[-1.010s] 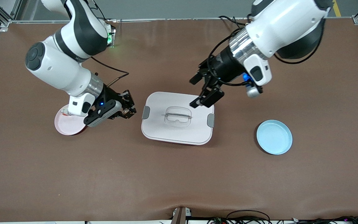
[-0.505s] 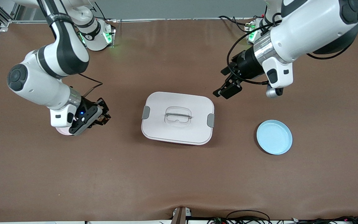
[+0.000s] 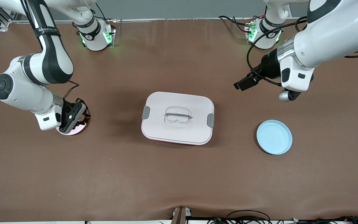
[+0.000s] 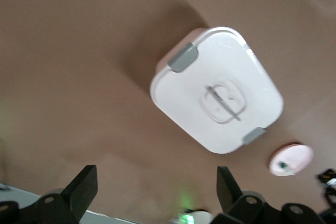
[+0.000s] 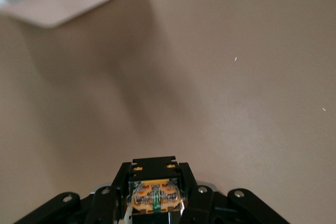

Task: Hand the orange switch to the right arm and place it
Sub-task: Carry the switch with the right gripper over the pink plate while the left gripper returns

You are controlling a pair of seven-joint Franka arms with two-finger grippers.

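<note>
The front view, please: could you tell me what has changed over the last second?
The right gripper, shut on the orange switch, swung from beside the white lidded box to over the pink plate. The left gripper, open, withdrew from over the box toward its base. Box and blue plate stayed put.

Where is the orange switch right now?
The orange switch is clamped in the right gripper, which is over the pink plate toward the right arm's end of the table.
</note>
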